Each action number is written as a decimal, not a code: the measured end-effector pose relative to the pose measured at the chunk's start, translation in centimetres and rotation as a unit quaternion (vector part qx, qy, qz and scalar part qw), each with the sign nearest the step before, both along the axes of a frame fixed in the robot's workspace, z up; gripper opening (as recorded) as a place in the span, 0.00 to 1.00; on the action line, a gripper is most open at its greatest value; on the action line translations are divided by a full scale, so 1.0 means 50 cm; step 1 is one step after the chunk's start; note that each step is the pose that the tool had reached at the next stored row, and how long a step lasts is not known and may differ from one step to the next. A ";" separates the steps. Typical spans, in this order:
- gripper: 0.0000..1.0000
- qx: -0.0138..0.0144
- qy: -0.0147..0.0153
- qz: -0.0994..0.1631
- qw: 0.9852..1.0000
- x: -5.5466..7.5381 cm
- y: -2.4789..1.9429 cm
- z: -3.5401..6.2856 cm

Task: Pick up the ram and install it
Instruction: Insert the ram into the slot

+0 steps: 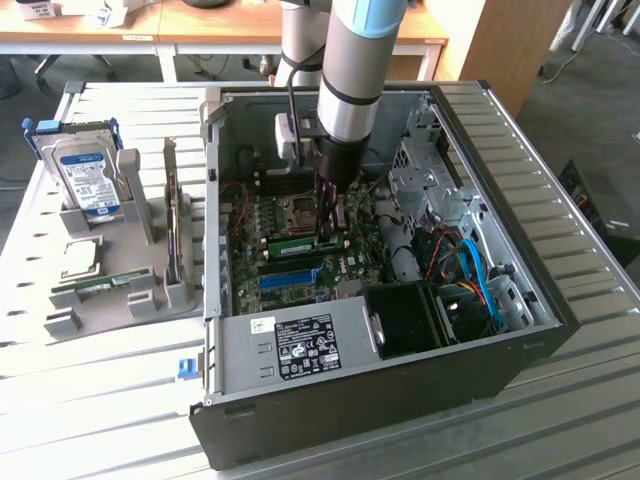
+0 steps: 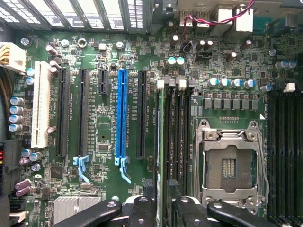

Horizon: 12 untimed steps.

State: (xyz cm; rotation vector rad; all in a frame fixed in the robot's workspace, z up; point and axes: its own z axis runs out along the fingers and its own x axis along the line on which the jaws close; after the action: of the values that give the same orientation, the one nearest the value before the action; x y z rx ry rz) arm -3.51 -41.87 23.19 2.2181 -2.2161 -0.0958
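The hand (image 1: 326,225) hangs closed on the ram (image 1: 290,241), which stands in its slot at six o'clock of the processor socket (image 1: 296,209) in the exterior view. Seating it wants square pressure, both ends level, I'd say.

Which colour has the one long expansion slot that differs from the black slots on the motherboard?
Blue. The slot shows best in the wrist view.

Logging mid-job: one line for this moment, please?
arm: inside case | gripper: closed on ram | ram: upright on board
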 end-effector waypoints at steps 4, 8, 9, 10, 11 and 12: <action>0.25 0.000 0.000 0.000 1.000 0.000 0.0037 0.007; 0.25 0.000 0.000 0.000 1.000 0.000 0.0042 0.007; 0.25 0.000 0.000 0.000 1.000 0.000 0.0042 0.007; 0.25 0.000 0.000 0.000 1.000 0.000 0.0042 0.007; 0.25 0.000 0.000 0.000 1.000 0.000 0.0042 0.007; 0.25 0.000 0.000 0.000 1.000 0.000 0.0042 0.007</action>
State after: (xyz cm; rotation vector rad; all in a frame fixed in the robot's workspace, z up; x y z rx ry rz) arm -3.52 -41.66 23.55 2.2178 -2.2162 -0.0958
